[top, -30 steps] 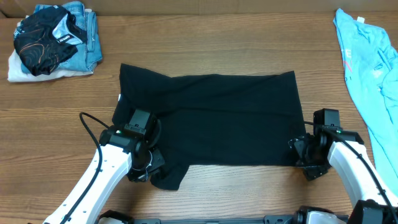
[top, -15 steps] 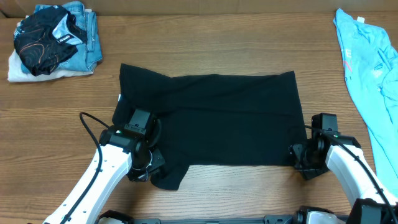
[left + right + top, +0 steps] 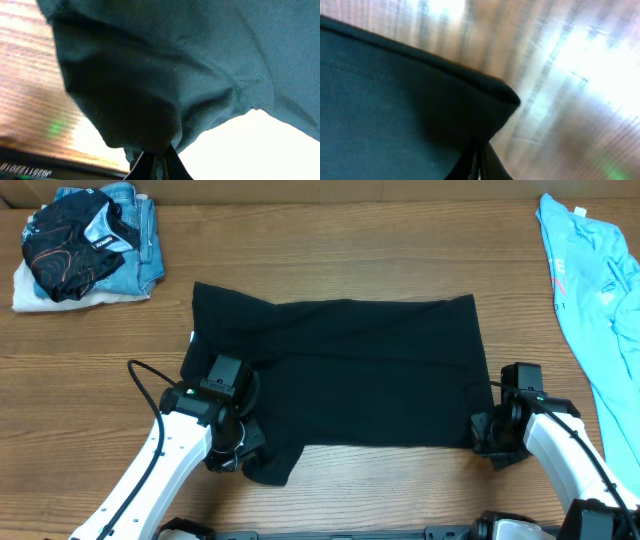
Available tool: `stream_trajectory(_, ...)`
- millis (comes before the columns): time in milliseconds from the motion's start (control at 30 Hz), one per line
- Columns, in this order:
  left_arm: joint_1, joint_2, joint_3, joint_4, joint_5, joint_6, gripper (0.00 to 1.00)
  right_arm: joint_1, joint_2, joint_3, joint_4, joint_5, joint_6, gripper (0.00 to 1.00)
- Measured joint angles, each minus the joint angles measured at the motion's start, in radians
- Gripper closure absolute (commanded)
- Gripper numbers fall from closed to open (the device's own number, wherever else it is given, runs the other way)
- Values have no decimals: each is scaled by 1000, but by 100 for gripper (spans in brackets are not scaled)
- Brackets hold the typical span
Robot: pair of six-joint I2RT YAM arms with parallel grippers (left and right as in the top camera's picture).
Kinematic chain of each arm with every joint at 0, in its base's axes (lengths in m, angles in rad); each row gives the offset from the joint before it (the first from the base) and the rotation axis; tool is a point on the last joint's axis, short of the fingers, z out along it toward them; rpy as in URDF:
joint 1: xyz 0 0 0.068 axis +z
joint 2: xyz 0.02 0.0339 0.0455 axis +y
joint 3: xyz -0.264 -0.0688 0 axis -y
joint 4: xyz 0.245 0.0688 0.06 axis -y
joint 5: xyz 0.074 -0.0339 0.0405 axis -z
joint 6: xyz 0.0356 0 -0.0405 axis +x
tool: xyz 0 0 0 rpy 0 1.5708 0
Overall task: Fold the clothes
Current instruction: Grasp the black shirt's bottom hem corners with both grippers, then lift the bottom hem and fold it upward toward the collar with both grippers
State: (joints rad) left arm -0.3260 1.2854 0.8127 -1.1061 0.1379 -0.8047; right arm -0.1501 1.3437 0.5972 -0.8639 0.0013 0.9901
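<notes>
The left gripper (image 3: 228, 448) and the right gripper (image 3: 488, 444) are each closed on a near corner of the black shirt (image 3: 350, 370). If a pinch slips, the fold may go crooked.

T-shirt (image 3: 345, 370) central on table (image 3: 400, 490); left hand (image 3: 155, 162), right hand (image 3: 480, 162) at its near corners; clothes heap (image 3: 85, 245) back-left, second T-shirt (image 3: 590, 290) right.

O/h wide, wrists close on tee (image 3: 340, 375)
</notes>
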Motion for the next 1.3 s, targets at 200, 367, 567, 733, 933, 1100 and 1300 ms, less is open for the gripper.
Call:
stream_trajectory(200, 0, 1, 117, -60, -1, 1, 96, 0, 2, 87, -117, 13, 11, 96)
stream_trajectory(367, 0, 1, 225, -56, -31, 22, 96, 0, 2, 208, -158, 23, 16, 96)
stream_trajectory(567, 0, 1, 267, 41, -78, 26, 96, 0, 2, 283, -131, 25, 20, 96)
stream_trajectory(733, 0, 1, 267, 118, -121, 30, 96, 0, 2, 286, -89, 24, 20, 95)
stream_trajectory(933, 0, 6, 267, 186, -239, 30, 96, 0, 8, 286, -34, 22, 20, 96)
stream_trajectory(1100, 0, 55, 268, 209, -342, 30, 96, 2, 39, 286, 13, 2, 23, 96)
stream_trajectory(1300, 0, 160, 268, 287, -440, 32, 96, 46, 109, 286, 128, -31, 22, 96)
